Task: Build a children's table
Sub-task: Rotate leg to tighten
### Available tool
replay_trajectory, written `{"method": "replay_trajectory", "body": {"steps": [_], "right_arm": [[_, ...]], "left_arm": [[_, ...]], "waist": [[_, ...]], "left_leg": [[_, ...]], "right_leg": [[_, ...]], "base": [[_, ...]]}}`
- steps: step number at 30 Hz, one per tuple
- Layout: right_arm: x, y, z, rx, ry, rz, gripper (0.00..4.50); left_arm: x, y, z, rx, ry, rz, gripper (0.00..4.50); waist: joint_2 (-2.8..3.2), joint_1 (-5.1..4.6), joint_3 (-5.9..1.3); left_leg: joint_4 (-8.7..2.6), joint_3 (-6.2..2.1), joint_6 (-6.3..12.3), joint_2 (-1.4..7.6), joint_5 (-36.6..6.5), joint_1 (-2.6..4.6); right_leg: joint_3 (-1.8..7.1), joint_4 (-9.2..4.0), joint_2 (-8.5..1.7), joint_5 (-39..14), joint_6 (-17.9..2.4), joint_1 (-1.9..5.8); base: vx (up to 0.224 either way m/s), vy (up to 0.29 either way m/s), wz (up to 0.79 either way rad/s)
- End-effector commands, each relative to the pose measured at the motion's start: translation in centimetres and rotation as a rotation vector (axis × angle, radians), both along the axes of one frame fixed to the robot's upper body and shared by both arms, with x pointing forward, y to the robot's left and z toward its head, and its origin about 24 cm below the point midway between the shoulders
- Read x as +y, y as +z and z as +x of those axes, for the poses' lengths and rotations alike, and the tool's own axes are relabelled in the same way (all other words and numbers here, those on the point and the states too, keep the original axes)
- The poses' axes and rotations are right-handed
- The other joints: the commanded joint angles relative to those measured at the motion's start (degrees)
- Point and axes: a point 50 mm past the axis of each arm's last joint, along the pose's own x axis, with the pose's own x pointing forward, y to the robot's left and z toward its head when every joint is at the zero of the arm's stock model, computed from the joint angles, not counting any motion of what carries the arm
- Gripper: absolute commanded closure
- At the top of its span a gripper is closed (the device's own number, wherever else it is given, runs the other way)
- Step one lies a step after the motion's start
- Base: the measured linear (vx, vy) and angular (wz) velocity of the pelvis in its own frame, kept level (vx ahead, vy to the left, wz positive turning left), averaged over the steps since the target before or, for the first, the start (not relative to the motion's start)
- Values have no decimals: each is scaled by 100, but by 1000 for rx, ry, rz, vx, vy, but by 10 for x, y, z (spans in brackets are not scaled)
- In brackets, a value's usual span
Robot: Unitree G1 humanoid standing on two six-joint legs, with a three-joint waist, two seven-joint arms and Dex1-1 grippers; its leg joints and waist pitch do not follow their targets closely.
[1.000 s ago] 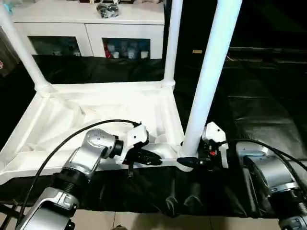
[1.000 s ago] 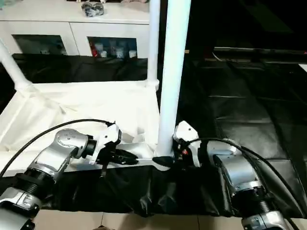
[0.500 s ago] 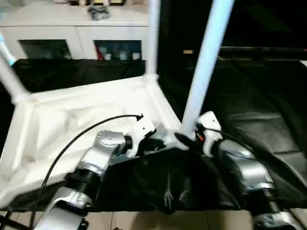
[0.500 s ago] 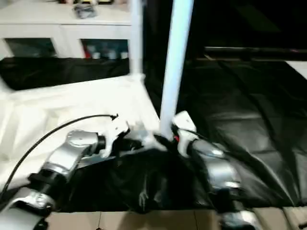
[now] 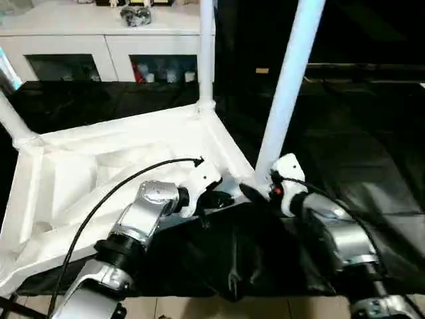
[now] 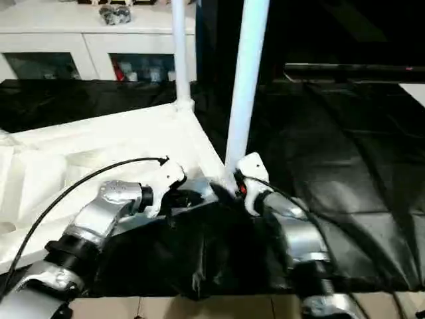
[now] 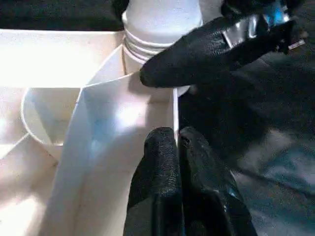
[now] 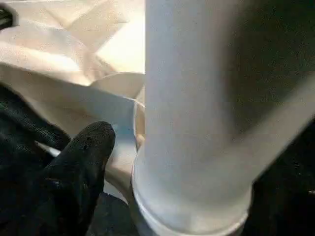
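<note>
Step in hand, by the look of it: seating a leg in a corner socket of the upturned table.

Small all-white plastic children's table [image 5: 119,129] lying top-down on the crinkled black sheet [image 5: 358,146], ribbed underside up, spread from the centre of the head view out toward 9 o'clock. Three long tapered white legs upright in its sockets: the nearest leg [image 5: 289,93] rising toward 1 o'clock, a far one [image 5: 206,53] at 12, another [image 5: 10,119] at the 9 o'clock edge. White glass-doored cabinet [image 5: 119,40] beyond at 11, no part of the job.

Left gripper [image 5: 219,198] pressed together on the thin near rim wall of the tabletop, one black finger on each side of it, pinning the top in place just at 9 o'clock of the nearest leg's socket. Right gripper [image 5: 252,193] down at the foot of that same leg, touching its collar from 3 o'clock; impossible to tell whether clamped on the leg or slack around it.

Leg apparently well home, collar meeting the socket. Next move, as a guess: keep the rim pinned, test the leg for firmness with a push or twist at the base, then let go cleanly without rocking it. No telling from here about the fourth corner.
</note>
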Motion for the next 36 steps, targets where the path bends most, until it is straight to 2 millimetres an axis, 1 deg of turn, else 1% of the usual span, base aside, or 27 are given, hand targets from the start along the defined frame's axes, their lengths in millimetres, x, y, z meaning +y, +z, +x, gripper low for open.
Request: {"method": "replay_trajectory", "body": {"steps": [1, 2, 4, 5, 6, 7, 8, 9, 10, 11, 12, 13, 14, 15, 17, 18, 21, 24, 26, 28, 29, 31, 32, 33, 34, 35, 36], "right_arm": [[23, 3, -11, 4, 217, 34, 46], [14, 6, -14, 17, 277, 25, 46], [9, 7, -17, 24, 319, 17, 46], [5, 9, -19, 33, 349, 14, 46], [1, 10, -21, 40, 386, 5, 46], [-2, 11, -23, 50, 415, 2, 46], [-4, 12, -24, 60, 441, 4, 46], [-6, 13, -26, 67, 463, 5, 46], [-6, 14, -26, 70, 474, 6, 60], [-7, 15, -28, 78, 500, 10, 60], [-8, 15, -29, 83, 518, 13, 70], [-8, 16, -30, 88, 541, 13, 80], [-8, 16, -30, 88, 541, 13, 96], [-9, 16, -32, 98, 565, 12, 96], [-9, 15, -34, 107, 594, 6, 113], [-7, 14, -36, 121, 628, 7, 130], [-7, 14, -38, 128, 647, 7, 156], [-6, 13, -39, 135, 664, -1, 172], [-6, 11, -40, 138, 666, -2, 178], [-4, 9, -41, 140, 644, 14, 182], [-4, 9, -41, 140, 636, 19, 183], [-2, 6, -40, 127, 569, 37, 183], [-1, 5, -39, 124, 552, 37, 183], [1, 2, -37, 116, 496, 39, 184], [3, -2, -33, 110, 429, 39, 184], [5, -4, -30, 107, 382, 39, 185], [7, -8, -26, 107, 317, 34, 185]], "left_arm": [[-23, 11, -9, -34, -155, -85, 450], [-18, 11, -11, -21, -185, -78, 450], [-14, 11, -11, -19, -208, -76, 450], [-12, 12, -12, -15, -223, -73, 450], [-9, 12, -12, -15, -245, -67, 450], [-6, 12, -13, -11, -262, -60, 450], [-3, 12, -13, -6, -275, -52, 450], [0, 12, -13, -4, -283, -45, 450], [1, 12, -12, -3, -286, -42, 450], [4, 13, -12, 4, -297, -35, 450], [6, 13, -12, 8, -305, -31, 450], [9, 13, -12, 9, -314, -25, 450], [9, 13, -12, 9, -314, -25, 450], [11, 13, -12, 14, -322, -21, 450], [13, 14, -12, 18, -329, -16, 450], [16, 14, -12, 28, -341, -14, 450], [18, 14, -13, 32, -347, -13, 450], [18, 14, -13, 34, -347, -11, 450], [17, 13, -12, 29, -338, -10, 450], [14, 12, -11, 22, -309, -22, 450], [13, 12, -11, 20, -300, -24, 450], [8, 12, -8, 9, -247, -44, 450], [7, 12, -8, 7, -237, -46, 450], [4, 12, -6, 2, -205, -54, 450], [0, 13, -4, -10, -170, -59, 450], [-3, 13, -2, -18, -146, -61, 450], [-6, 13, 0, -28, -116, -63, 450]], "waist": [[-54, -3, -330], [-49, 3, -326], [-44, 23, -337], [-53, 21, -340], [-76, 30, -334], [-84, 36, -329], [-65, 52, -324], [-89, 62, -316], [-94, 69, -311], [-96, 90, -305], [-107, 94, -304], [-101, 98, -302], [-125, 115, -299], [-123, 126, -302], [-120, 138, -301], [-152, 148, -308], [-134, 151, -308], [-150, 156, -299], [-149, 156, -296], [-123, 155, -289], [-121, 151, -287], [-128, 171, -282], [-135, 167, -277], [-140, 154, -273], [-140, 149, -268], [-137, 107, -274], [-149, 78, -282]], "left_leg": [[-370, -90, 176, 168, -1545, 77], [-366, -87, 217, 179, -1492, 74], [-347, -77, 284, 190, -1409, 75], [-338, -69, 321, 186, -1330, 60], [-334, -66, 359, 186, -1322, 59], [-330, -60, 377, 189, -1328, 61], [-337, -64, 382, 201, -1358, 66], [-340, -59, 364, 205, -1425, 70], [-343, -61, 353, 208, -1451, 74], [-351, -67, 306, 214, -1517, 85], [-357, -68, 297, 215, -1526, 84], [-358, -68, 288, 215, -1539, 85], [-361, -69, 277, 220, -1562, 90], [-361, -66, 250, 226, -1563, 102], [-361, -66, 237, 228, -1529, 101], [-358, -68, 244, 223, -1473, 89], [-357, -68, 252, 228, -1400, 82], [-354, -64, 258, 223, -1381, 83], [-355, -66, 259, 221, -1382, 78], [-357, -68, 245, 220, -1424, 84], [-356, -64, 235, 220, -1471, 91], [-363, -64, 192, 226, -1543, 111], [-368, -69, 181, 222, -1567, 101], [-380, -77, 150, 216, -1594, 86], [-384, -80, 129, 213, -1632, 94], [-386, -85, 80, 203, -1692, 98], [-388, -98, 30, 194, -1726, 92]], "right_leg": [[203, -372, -263, -1412, -1066, 241], [205, -357, -261, -1296, -1128, 244], [201, -322, -255, -1096, -1222, 253], [196, -308, -250, -980, -1278, 260], [190, -318, -253, -1011, -1303, 267], [193, -314, -257, -1051, -1308, 259], [191, -320, -264, -1171, -1303, 257], [192, -336, -267, -1310, -1282, 246], [193, -338, -269, -1385, -1269, 240], [198, -352, -281, -1583, -1227, 232], [198, -356, -284, -1634, -1210, 234], [200, -359, -285, -1679, -1195, 228], [201, -361, -294, -1773, -1167, 223], [205, -367, -294, -1793, -1158, 207], [207, -353, -288, -1709, -1179, 208], [205, -335, -294, -1657, -1193, 222], [205, -323, -296, -1540, -1227, 219], [204, -318, -294, -1473, -1255, 220], [204, -317, -296, -1488, -1257, 225], [206, -328, -298, -1543, -1246, 222], [207, -341, -291, -1578, -1235, 214], [213, -348, -292, -1632, -1234, 200], [212, -354, -297, -1688, -1216, 209], [208, -362, -301, -1813, -1164, 218], [206, -378, -305, -1904, -1136, 209], [204, -397, -311, -2051, -1093, 205], [195, -412, -310, -2221, -1025, 215]], "base": [[0, 0, 0], [0, 0, 0], [0, 0, 0], [0, 0, 0], [0, 0, 0], [0, 0, 0], [0, 0, 0], [0, 0, 0], [0, 0, 0], [0, 0, 0], [0, 0, 0], [0, 0, 0], [0, 0, 0], [0, 0, 0], [0, 0, 0], [0, 0, 0], [0, 0, 0], [0, 0, 0], [0, 0, 0], [0, 0, 0], [0, 0, 0], [0, 0, 0], [0, 0, 0], [0, 0, 0], [0, 0, 0], [0, 0, 0], [0, 0, 0]]}}
